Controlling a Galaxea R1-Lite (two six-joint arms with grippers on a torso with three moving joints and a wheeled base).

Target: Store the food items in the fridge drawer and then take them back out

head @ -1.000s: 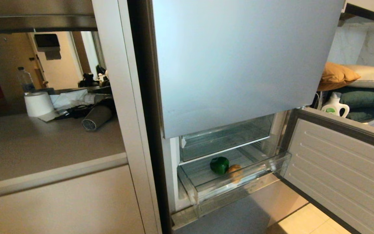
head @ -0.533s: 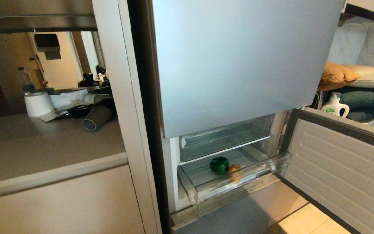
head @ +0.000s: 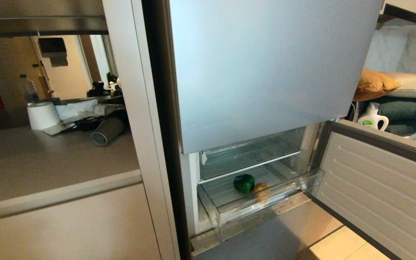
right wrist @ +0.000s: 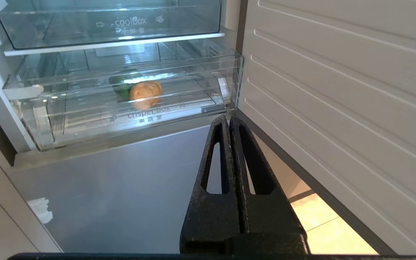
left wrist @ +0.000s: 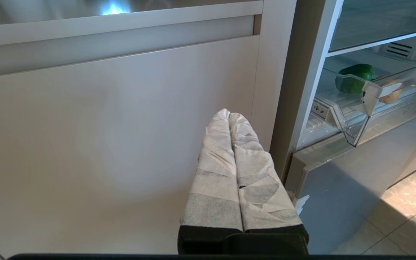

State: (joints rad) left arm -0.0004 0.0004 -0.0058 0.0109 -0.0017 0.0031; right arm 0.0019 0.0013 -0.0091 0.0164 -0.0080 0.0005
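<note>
Inside the clear ribbed fridge drawer (head: 229, 211), glossy pepper (head: 244, 183) touches tan bun (head: 261, 190); both jaws closed.

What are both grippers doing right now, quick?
Left gripper: shut, holding nothing, in front of the cabinet panel.
Right gripper: shut, holding nothing, below the fridge drawer.

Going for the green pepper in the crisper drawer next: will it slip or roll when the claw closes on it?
The green pepper looks glossy, so smooth fingers may slide on it. It is rounded and lobed, so a nudge would probably rock or roll it on the drawer floor. The bun sits right beside it and may get bumped.
</note>
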